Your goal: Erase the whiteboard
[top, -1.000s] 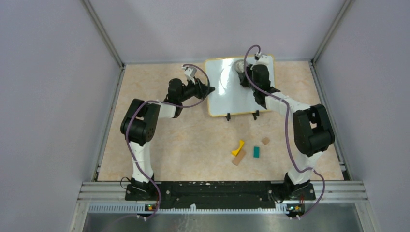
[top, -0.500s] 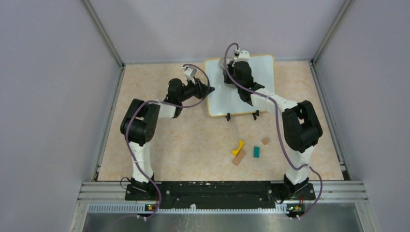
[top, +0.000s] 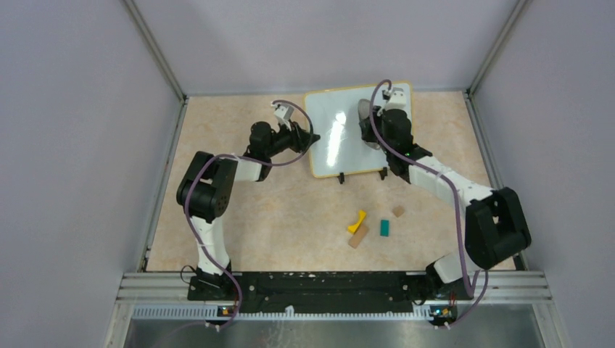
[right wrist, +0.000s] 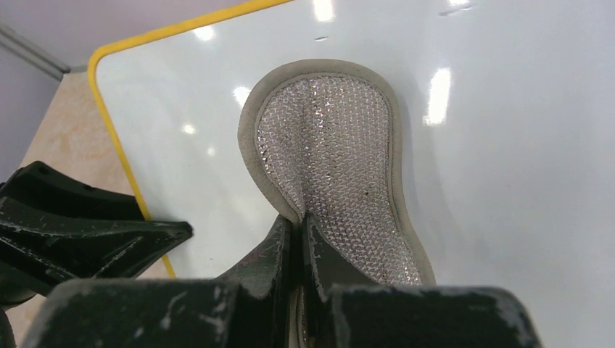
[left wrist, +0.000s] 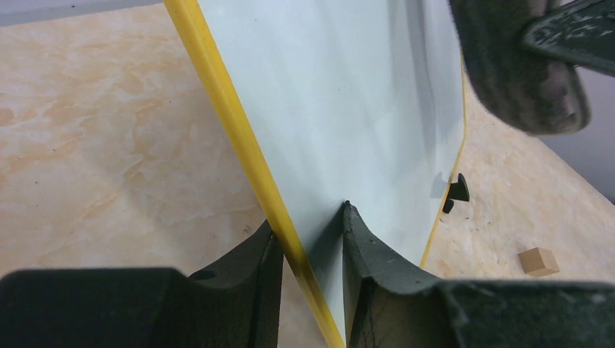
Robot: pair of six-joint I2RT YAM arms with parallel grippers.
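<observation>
While left claw [left wrist: 308, 230] clamps the yellow-framed white rectangular whiteboard [top: 341, 141] by its left edge, board sitting at far middle of table [top: 268, 210], right claw [right wrist: 297, 225] pinches grey mesh cloth pad [right wrist: 326, 138] flat against board face.

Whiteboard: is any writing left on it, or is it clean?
Clean where it shows: the whiteboard carries only glare and two tiny specks around the pad in the right tool. Under pad and arm, cannot tell.

Glossy white whiteboard [top: 337, 141], thin yellow frame, black feet [top: 341, 175]. Silver-grey honeycomb-mesh cloth [right wrist: 326, 152], plain grey-beige border. Peach-beige marbled desk [top: 239, 210]. Toward near edge: yellow piece [top: 357, 221], teal block [top: 385, 228], tan block [top: 398, 212].
</observation>
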